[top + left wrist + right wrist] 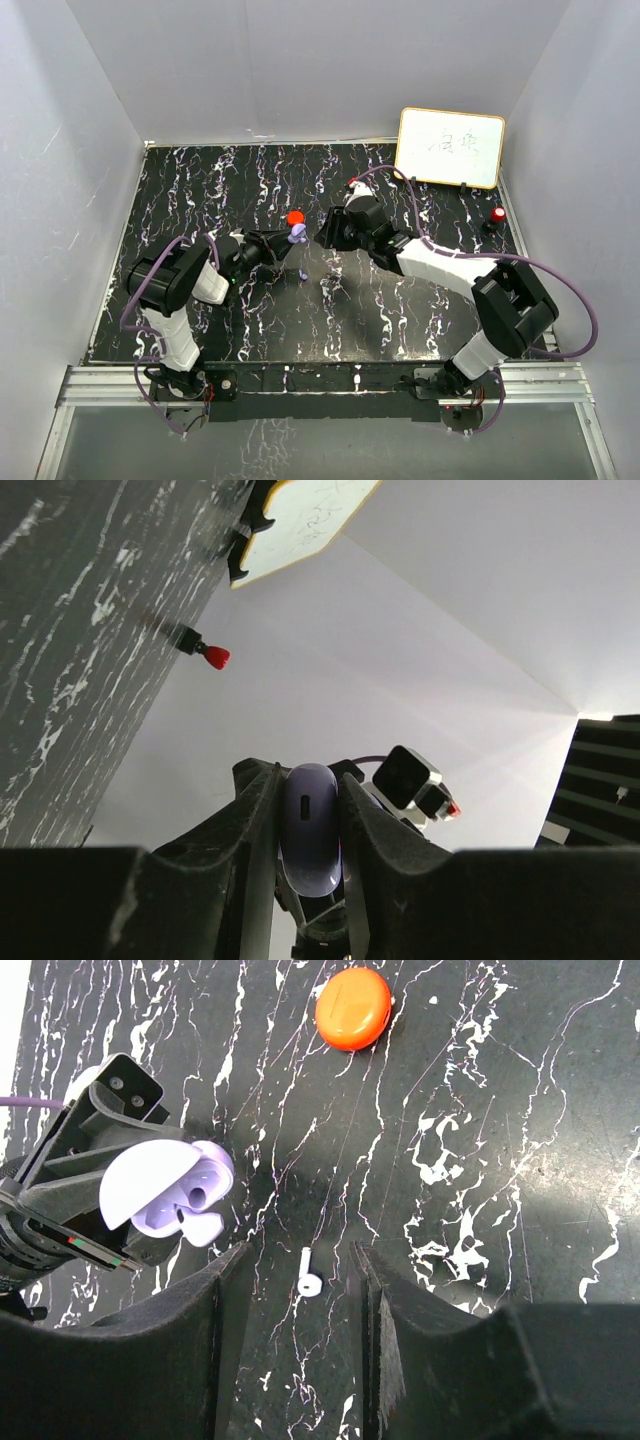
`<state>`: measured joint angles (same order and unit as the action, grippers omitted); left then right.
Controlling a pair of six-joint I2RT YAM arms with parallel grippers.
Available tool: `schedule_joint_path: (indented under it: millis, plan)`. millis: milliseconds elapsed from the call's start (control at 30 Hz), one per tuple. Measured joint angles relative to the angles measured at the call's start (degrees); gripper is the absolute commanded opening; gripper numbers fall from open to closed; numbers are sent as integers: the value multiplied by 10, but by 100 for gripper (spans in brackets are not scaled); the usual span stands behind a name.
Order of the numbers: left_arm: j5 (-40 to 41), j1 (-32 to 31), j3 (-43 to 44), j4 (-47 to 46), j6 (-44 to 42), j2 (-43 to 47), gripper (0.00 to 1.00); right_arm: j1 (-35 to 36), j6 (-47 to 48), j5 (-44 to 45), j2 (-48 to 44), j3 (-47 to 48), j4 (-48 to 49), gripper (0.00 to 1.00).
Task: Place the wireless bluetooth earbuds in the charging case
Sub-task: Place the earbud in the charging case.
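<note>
Earbud [309, 1272] white, stemmed, loose on table [500, 1110]; right claw [300, 1255] apart; left claw [306, 775] clamps case [150, 1180].

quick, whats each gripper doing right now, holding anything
Left gripper: shut on the purple case, which has its lid open.
Right gripper: open, holding nothing; a white earbud lies below, between its jaws.
</note>
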<state>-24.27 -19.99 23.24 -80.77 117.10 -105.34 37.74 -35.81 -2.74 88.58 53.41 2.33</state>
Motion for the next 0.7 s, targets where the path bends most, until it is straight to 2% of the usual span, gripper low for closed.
schedule_joint_path:
  millis: [700]
  plan:
    - [3,0,-1,-2,10,-13,0,29,15,37,52,42,-19,41]
